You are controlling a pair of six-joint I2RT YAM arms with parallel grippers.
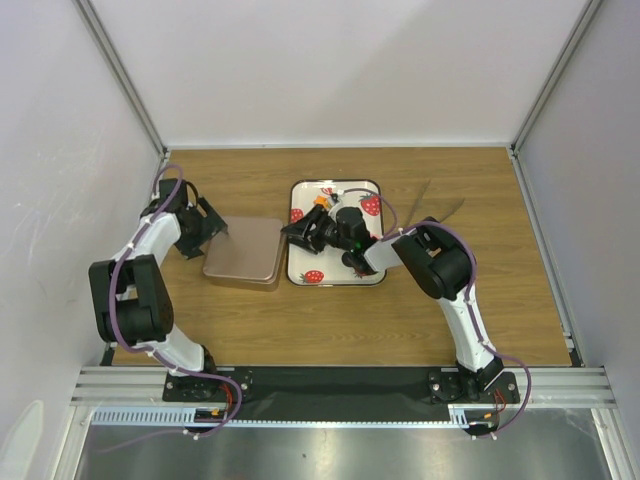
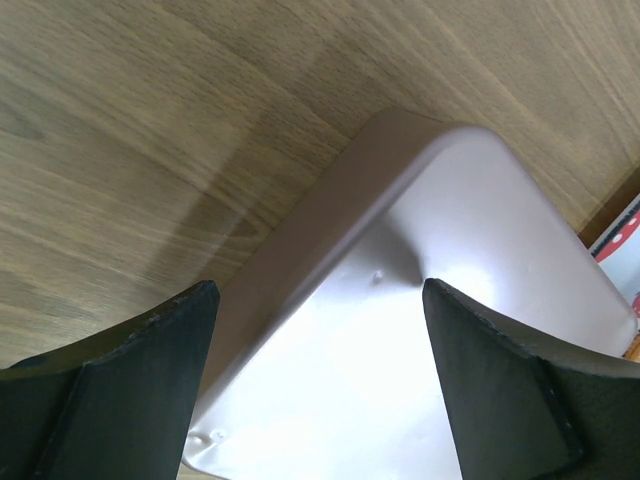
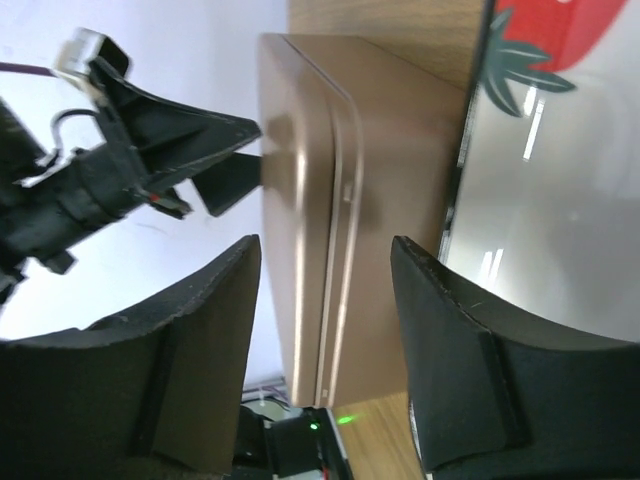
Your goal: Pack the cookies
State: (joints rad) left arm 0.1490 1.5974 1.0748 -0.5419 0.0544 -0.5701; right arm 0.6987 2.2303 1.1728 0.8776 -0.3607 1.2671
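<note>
Overhead, a brown wooden table holds two things side by side at its middle: a flat bronze metal tin with rounded corners, lid on, and to its right a white rectangular tray printed with red strawberries. The two sit close together with a narrow strip of wood between them.

The left gripper reaches to the tin's far left corner. Its wrist camera looks down on the lid between two black fingers spread wide, clasping nothing. From the other arm's camera, their tips sit right at the tin's far edge.

The right gripper hangs over the left half of the tray and points left at the tin. Its jaws are parted and empty, and its camera shows the tin's side wall and lid seam in the gap between them.

One small orange round cookie shows on the far part of the tray, just beyond the right gripper. That gripper hides much of the tray's middle, so other cookies cannot be made out.
</note>
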